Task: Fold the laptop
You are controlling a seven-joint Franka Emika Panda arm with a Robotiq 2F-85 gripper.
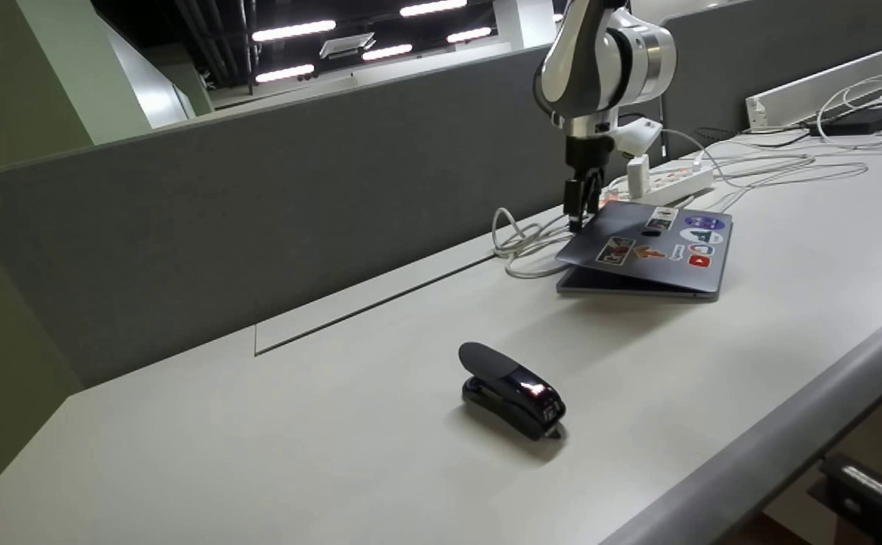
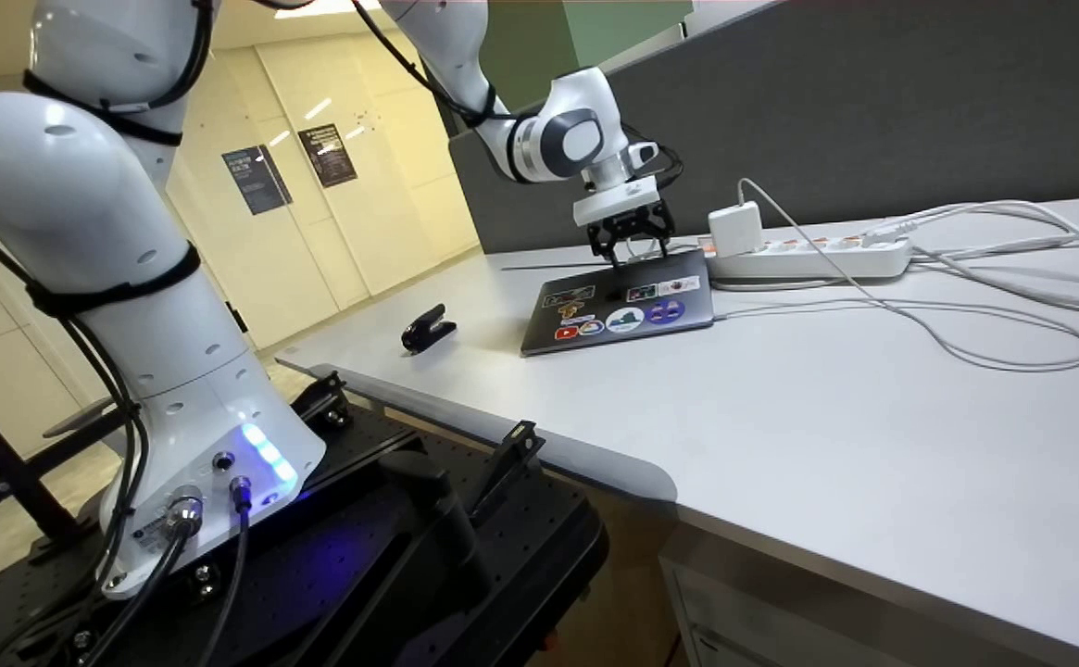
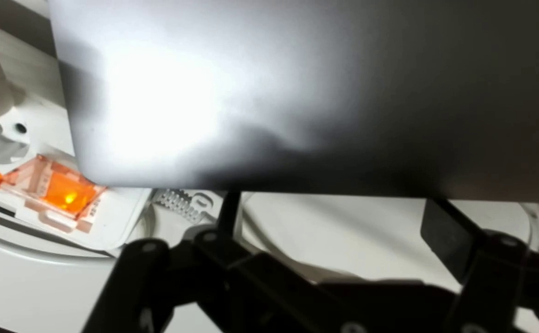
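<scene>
Since the laptop point(image 2: 620, 301), part-folded on the desk point(image 2: 872, 435) beside the power strip point(image 2: 817, 263), should prove light, stiff and slick, its thin lid point(image 1: 649, 242) is best pressed gently at the far, raised edge — where the gripper point(image 3: 335, 206) hangs, fingers point(image 3: 447, 236) spread apart.

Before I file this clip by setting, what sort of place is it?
Probably an office, perhaps a lab: a grey partition runs along the pale desk, which holds a stickered laptop.

The glossy white, rounded robot arm point(image 2: 164, 343) has black cables point(image 2: 407, 62), black bands point(image 2: 131, 290), a glowing blue-white light strip point(image 2: 268, 454) and a black, two-fingered end effector point(image 2: 639, 257).
</scene>
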